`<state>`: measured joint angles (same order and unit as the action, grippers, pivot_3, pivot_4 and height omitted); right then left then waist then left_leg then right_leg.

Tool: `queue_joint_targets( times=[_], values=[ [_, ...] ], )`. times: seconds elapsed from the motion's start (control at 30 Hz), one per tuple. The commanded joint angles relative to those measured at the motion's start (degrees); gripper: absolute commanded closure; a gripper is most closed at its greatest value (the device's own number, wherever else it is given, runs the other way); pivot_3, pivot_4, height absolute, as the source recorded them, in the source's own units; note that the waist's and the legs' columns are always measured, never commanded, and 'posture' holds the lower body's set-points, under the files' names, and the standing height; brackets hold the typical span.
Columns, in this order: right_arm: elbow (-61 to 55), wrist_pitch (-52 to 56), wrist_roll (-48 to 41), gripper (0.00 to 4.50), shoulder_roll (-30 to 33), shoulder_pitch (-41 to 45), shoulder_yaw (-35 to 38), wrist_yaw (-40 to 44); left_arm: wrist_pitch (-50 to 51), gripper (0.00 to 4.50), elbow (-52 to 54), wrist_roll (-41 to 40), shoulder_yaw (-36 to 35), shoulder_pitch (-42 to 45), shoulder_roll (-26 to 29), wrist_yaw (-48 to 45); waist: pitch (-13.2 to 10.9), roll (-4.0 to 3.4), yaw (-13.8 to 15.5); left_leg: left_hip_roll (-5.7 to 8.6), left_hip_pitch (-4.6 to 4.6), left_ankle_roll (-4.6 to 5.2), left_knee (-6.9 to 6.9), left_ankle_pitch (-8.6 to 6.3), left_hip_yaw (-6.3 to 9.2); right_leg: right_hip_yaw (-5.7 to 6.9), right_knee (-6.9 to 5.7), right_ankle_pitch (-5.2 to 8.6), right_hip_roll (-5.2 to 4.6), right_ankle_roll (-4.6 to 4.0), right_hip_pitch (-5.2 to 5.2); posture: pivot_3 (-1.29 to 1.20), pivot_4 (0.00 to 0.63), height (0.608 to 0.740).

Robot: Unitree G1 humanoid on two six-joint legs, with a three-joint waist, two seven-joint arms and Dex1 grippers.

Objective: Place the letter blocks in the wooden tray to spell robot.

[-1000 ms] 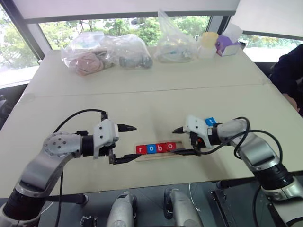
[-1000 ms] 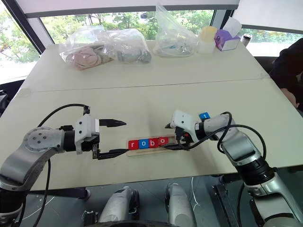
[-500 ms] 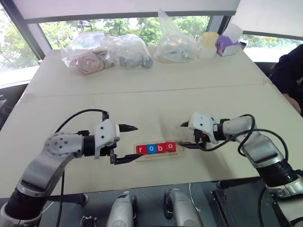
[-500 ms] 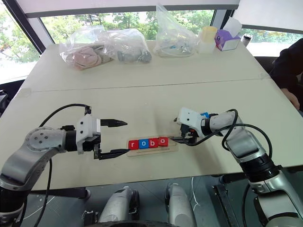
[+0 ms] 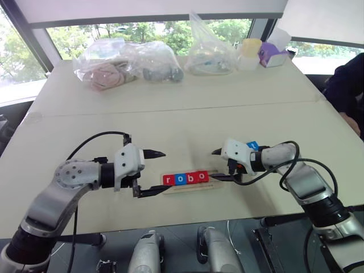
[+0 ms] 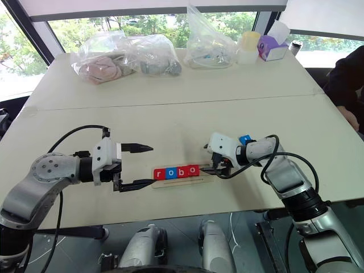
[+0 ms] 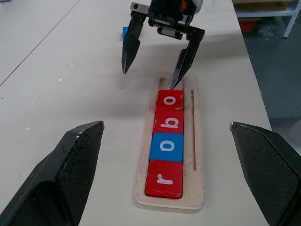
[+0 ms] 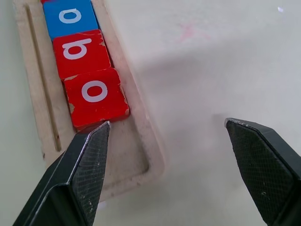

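Although four letter blocks [image 7: 165, 143] already lay in a row in the wooden tray [image 7: 199, 155], reading r, o, b, o, the word was judged unfinished, with the slot past the second o [image 8: 95, 96] bare. The tray sat at lower centre of the left eye view, on the pale table [image 5: 187, 108]. A blue tile [image 6: 245, 139] lay on the table just beyond the right arm, right of centre in the right eye view; its letter could be read, and it was the t.

The right gripper [image 7: 155, 66] stood with its fingers spread and grasping nothing, one tip poised at the far edge of the second o and the other out over bare table. The left gripper [image 5: 152, 172] hung beside the r end of the tray, fingers likewise spread wide and empty.

Three faults were considered possible from this position. A tip dragged along the tray would push the second o against its neighbours and skew or lift the row. A tip catching the thin rim would slide the unheld tray across the table. An arm swinging toward the blue tile could knock it further away, since the tile lay close beside the wrist.
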<state>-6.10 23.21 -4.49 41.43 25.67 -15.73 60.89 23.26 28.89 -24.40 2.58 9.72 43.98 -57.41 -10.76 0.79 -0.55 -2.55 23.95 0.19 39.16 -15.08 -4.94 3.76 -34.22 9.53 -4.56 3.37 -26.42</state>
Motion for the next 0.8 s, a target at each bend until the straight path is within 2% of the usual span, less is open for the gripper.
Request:
queue_joint_targets(
  times=[0.03,0.4,0.53,0.63,0.8],
  values=[
    [-0.9,-1.2,0.5,0.50,0.0,1.0,0.5,-0.3,-0.3,0.00,1.6,-0.8,-0.5,0.1,0.1,0.0,0.0,0.00,0.0,0.00,0.00,0.00,0.00,0.00,0.00,0.00,0.00,0.00,0.00,0.00,0.00,0.00,0.150,0.740],
    [-3.6,1.1,-2.2,0.50,5.3,0.4,5.6,2.7,-0.5,0.00,1.4,-0.6,-0.4,0.3,0.1,-0.1,0.0,0.00,0.0,0.00,0.00,0.00,0.00,0.00,0.00,0.00,0.00,0.00,0.00,0.00,0.00,0.00,0.150,0.740],
    [0.8,5.0,-4.1,0.50,3.3,2.5,12.6,-4.4,-0.8,0.00,1.0,-0.5,-0.2,0.7,-0.1,-0.2,0.0,0.00,0.0,0.00,0.00,0.00,0.00,0.00,0.00,0.00,0.00,0.00,0.00,0.00,0.00,0.00,0.150,0.740],
    [4.1,11.4,-6.0,0.50,-0.5,3.8,17.5,-11.7,-0.9,0.00,0.7,-0.4,0.0,0.9,-0.3,-0.1,0.0,0.02,0.0,0.01,-0.01,0.00,0.01,0.00,-0.03,0.00,0.00,0.00,0.00,0.00,0.02,0.00,0.150,0.740],
    [3.7,23.2,-7.1,0.50,-4.5,4.2,21.3,-20.7,-1.3,0.00,0.2,-0.2,0.3,1.1,-0.6,-0.2,0.0,0.00,0.0,0.00,0.03,0.00,-0.02,0.00,-0.07,0.00,-0.01,-0.11,0.01,-0.18,-0.02,0.00,0.150,0.740]
  ],
)
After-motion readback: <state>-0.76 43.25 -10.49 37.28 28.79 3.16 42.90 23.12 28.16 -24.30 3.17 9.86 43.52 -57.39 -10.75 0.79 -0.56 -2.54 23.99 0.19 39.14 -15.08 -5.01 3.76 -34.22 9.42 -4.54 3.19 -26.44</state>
